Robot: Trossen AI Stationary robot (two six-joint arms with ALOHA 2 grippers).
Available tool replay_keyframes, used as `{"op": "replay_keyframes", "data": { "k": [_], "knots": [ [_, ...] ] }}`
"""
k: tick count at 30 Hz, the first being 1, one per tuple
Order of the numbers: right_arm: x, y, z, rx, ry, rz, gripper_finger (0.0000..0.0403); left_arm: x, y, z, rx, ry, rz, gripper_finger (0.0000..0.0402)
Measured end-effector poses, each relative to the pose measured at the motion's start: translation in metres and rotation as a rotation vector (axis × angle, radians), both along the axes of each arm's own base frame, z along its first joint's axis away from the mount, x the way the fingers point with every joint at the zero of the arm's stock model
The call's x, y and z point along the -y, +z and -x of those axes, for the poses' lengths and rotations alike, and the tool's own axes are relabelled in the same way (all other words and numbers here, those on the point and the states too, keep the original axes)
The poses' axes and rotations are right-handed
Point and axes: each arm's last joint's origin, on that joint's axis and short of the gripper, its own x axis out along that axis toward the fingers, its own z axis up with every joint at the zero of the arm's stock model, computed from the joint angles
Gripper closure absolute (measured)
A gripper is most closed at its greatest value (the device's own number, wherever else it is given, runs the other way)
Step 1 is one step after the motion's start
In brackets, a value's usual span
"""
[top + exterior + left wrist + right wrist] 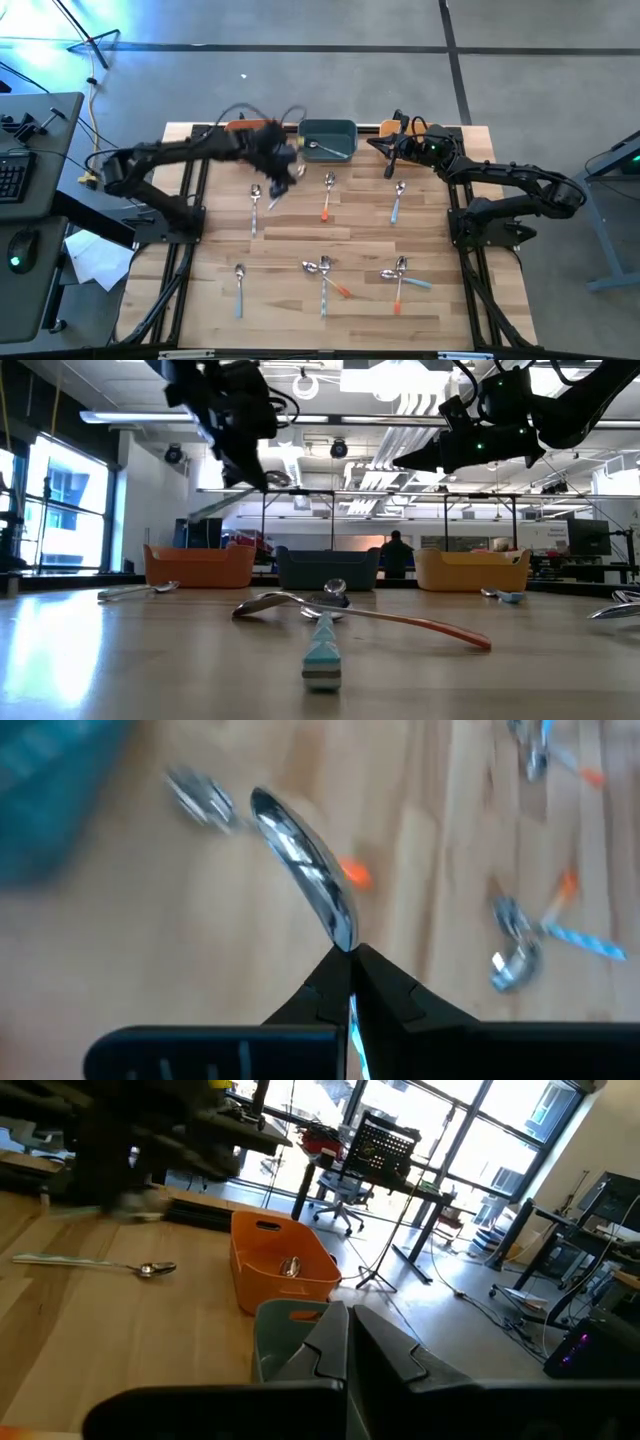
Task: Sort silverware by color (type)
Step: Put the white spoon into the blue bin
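Note:
My left gripper (352, 952) is shut on a spoon whose shiny metal bowl (292, 838) sticks out past the fingertips. In the high view it (282, 175) hovers over the table's far left part, beside the teal bowl (328, 140). My right gripper (348, 1323) is shut and empty, raised near the far edge (390, 148) by the yellow bowl (390, 128). More silverware lies flat on the wood: a silver spoon (255, 198), an orange-handled spoon (328, 196), a blue-handled spoon (398, 202), another (239, 285), and two small clusters (322, 275) (400, 275). My left gripper pinches the spoon by its neck (345, 932), just behind the bowl, between the two fingertips. The spoon lies across the fingers, and the handle sticks out in plain view. The spoon is lifted clear of the table, its bowl pointing away from the gripper.
Three bowls stand along the far edge: orange (198, 565), teal (328, 568) and yellow (470, 570). The teal one holds a spoon (318, 148), and the orange one (282, 1270) holds a piece too. A person (397, 552) stands in the room beyond the table.

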Motion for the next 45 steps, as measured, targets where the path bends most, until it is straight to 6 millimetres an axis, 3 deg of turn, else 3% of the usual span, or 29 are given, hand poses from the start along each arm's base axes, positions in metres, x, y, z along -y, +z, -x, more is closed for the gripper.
{"op": "replay_keyframes", "data": {
  "k": [10,18,29,39,45],
  "knots": [
    [0.000,-0.001,0.000,-0.013,0.000,-0.001,0.0398,-0.094,0.001,-0.046,0.034,-0.225,-0.198,0.0401],
    [0.000,-0.003,0.000,-0.030,0.001,-0.005,0.0398,-0.140,0.007,-0.081,0.038,-0.360,-0.317,0.0401],
    [0.000,-0.005,0.000,-0.044,0.001,-0.015,0.0398,-0.167,-0.009,-0.102,0.100,-0.460,-0.383,0.0401],
    [0.000,-0.004,0.000,-0.051,0.001,0.018,0.0398,-0.169,-0.008,-0.102,0.143,-0.496,-0.402,0.0401],
    [0.000,-0.003,0.000,-0.049,-0.010,0.036,0.0398,-0.179,-0.027,-0.104,0.178,-0.498,-0.344,0.0401]
  ]
}}
